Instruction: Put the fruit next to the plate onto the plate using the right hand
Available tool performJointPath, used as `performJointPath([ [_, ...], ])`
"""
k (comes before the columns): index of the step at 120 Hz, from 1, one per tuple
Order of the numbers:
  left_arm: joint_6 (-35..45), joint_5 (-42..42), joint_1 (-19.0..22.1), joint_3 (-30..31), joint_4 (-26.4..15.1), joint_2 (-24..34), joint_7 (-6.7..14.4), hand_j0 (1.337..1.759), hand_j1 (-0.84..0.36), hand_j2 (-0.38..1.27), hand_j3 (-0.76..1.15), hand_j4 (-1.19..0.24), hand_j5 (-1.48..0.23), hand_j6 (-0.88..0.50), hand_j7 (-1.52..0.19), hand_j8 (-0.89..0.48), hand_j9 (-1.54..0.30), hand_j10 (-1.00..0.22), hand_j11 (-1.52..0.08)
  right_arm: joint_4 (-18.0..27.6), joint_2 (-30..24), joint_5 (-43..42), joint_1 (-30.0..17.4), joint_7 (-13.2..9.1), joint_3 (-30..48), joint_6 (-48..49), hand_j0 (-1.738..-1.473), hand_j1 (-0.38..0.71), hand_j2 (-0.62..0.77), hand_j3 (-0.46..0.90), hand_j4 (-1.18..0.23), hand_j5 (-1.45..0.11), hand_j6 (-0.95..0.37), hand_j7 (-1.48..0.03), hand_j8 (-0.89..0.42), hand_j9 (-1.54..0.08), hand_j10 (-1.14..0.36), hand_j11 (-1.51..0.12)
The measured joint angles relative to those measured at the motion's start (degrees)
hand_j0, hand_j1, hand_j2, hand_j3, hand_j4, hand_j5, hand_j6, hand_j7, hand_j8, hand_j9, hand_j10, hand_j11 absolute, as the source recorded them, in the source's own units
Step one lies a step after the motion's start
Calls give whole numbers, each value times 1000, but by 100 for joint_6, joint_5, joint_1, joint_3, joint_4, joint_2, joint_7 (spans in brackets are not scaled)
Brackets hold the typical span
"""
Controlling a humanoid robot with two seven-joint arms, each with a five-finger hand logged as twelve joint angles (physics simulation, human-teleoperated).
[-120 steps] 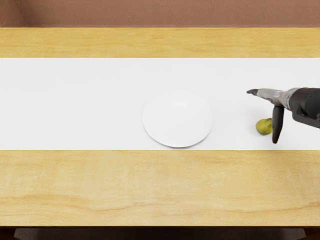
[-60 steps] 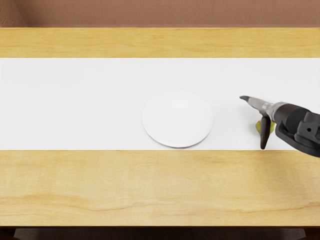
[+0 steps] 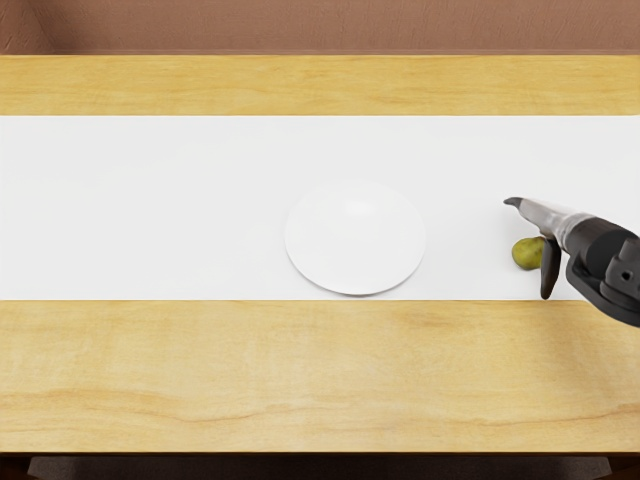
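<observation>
In the head view I see my right robot hand [image 3: 566,232] at the right edge, its fingers spread wide and holding nothing. The pear [image 3: 526,253] lies on the worktop's [image 3: 300,370] white strip [image 3: 150,200], between finger and thumb. It is just beside the thumb and well right of the plate [image 3: 355,238].

Body check: only the right arm shows, at the table's right edge.
The right hand [image 3: 558,236] is slim, grey and metallic-looking, with a pale sheen on top. The upper finger [image 3: 520,205] is grey with a dark pointed tip. The lower finger [image 3: 549,270] is matte black, long and round-ended. The wrist housing [image 3: 610,268] is bulky, black and soft-edged, with a small paler spot on its side, maybe a screw, too small to tell.
</observation>
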Motion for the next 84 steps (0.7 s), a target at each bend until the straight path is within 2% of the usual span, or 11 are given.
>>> performJointPath([
  [49, 0, 0, 0, 0, 0, 0, 0, 1658, 331, 3, 0, -15, -19, -15, -19, -15, -19, -15, -19, 114, -54, -152, -49, 0, 32, -171, -1658, -127, -34, 0, -194, -244, -196, -243, -194, -244, -192, -244],
  [84, 0, 0, 0, 0, 1, 0, 0, 1658, 332, 3, 0, -15, -19, -15, -19, -15, -19, -15, -19, 129, -57, -362, -416, 0, 54, -911, -1658, -35, -48, 0, -270, -344, -273, -343, -271, -344, -269, -344],
])
